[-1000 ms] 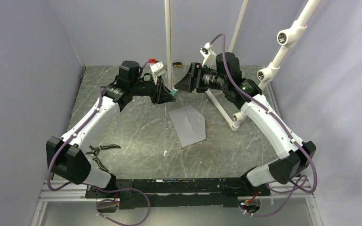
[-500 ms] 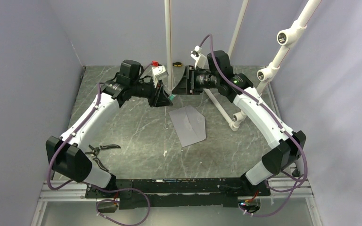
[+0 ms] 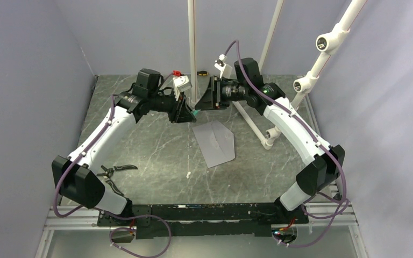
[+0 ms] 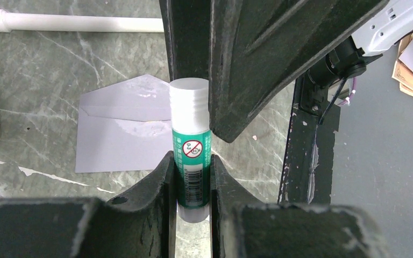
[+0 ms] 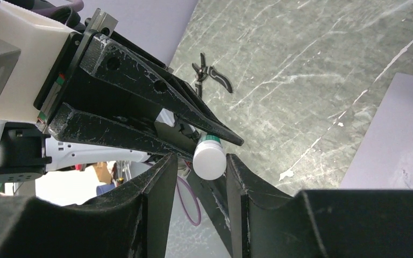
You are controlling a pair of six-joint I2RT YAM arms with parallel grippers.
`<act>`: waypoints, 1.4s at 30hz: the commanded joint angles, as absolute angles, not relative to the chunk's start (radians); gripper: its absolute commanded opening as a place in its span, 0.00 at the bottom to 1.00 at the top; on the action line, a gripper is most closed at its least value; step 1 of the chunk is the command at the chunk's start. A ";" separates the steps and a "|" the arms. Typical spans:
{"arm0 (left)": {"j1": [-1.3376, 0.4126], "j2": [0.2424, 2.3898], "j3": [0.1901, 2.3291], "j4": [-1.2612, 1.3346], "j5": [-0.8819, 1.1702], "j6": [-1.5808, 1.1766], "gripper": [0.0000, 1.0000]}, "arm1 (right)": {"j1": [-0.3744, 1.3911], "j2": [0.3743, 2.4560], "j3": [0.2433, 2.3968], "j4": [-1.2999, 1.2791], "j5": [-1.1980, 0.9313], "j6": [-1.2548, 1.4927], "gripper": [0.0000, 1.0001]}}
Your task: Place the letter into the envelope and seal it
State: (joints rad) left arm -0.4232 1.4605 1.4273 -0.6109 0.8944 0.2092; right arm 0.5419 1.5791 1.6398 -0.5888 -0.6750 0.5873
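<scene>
Envelope [image 5: 403,134], partly beyond the right edge

This looks like a robot lab. A left arm [image 3: 107,129] and a right arm [image 3: 296,126] are bolted to a metal rail [image 3: 204,210] beside a grey stone-look table [image 3: 156,156]. Plain walls [image 3: 27,80] box it in. White pipes [image 3: 192,43] make a frame. Purple cables [image 3: 156,228] hang down.

— What colour is the glue stick [image 4: 192,156]?
— Green body, white cap and base (with a black barcode and a red-ringed symbol on the label).
— And the envelope [image 3: 215,142]?
— Plain pale grey.
— The table [image 3: 156,156]?
— Dark grey-green, marbled with thin white veins.
— The arms [image 3: 105,131]?
— White shells, black joints, with purple cables [image 3: 56,199] along them.
</scene>
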 commanded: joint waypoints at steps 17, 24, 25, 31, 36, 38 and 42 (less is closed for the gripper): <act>-0.404 1.388 1.412 -0.725 0.953 0.307 0.02 | 0.542 1.590 1.720 -0.453 -0.653 0.623 0.00; -0.277 1.233 1.176 -0.562 1.073 0.151 0.02 | 0.521 1.617 1.839 -0.407 -0.711 0.644 0.00; -0.276 1.226 1.169 -0.571 1.075 0.157 0.03 | 0.516 1.620 1.847 -0.405 -0.719 0.647 0.00; -0.272 1.229 1.156 -0.659 1.094 0.213 0.03 | 0.483 1.631 1.875 -0.336 -0.775 0.700 0.00; -0.270 1.216 1.133 -0.639 1.160 0.194 0.03 | 0.479 1.639 1.919 -0.381 -0.790 0.590 0.00; -0.268 1.229 1.141 -0.664 1.230 0.206 0.03 | 0.478 1.624 1.896 -0.367 -0.801 0.538 0.00; -0.268 1.240 1.159 -0.688 1.305 0.223 0.03 | 0.483 1.584 1.813 -0.290 -0.855 0.486 0.00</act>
